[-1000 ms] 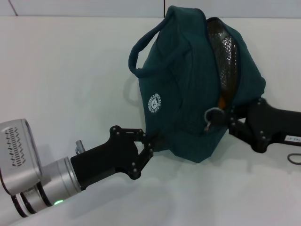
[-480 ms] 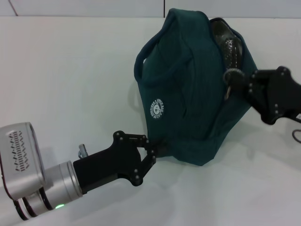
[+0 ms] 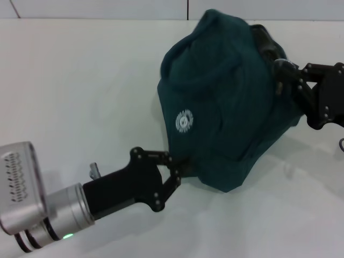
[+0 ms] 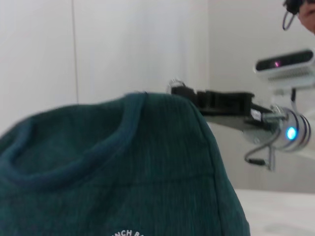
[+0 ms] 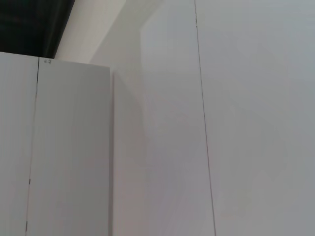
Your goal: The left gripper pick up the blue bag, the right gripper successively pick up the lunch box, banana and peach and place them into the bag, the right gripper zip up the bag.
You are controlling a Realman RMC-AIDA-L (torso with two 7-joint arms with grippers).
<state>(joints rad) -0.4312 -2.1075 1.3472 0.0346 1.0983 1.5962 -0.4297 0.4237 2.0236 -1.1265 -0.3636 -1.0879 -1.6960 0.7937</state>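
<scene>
Teal-blue fabric bag [image 3: 226, 113] sits toward the far right edge of your white surface [image 3: 75, 91]. Left pincer [image 3: 177, 171] pinches its bottom corner; right pincer [image 3: 280, 75] pinches something at the zipper. A hard pull may tear it loose.

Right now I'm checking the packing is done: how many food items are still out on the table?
0. Only the blue bag shows, held between the left tool and right tool; anything behind it is hidden.
</scene>
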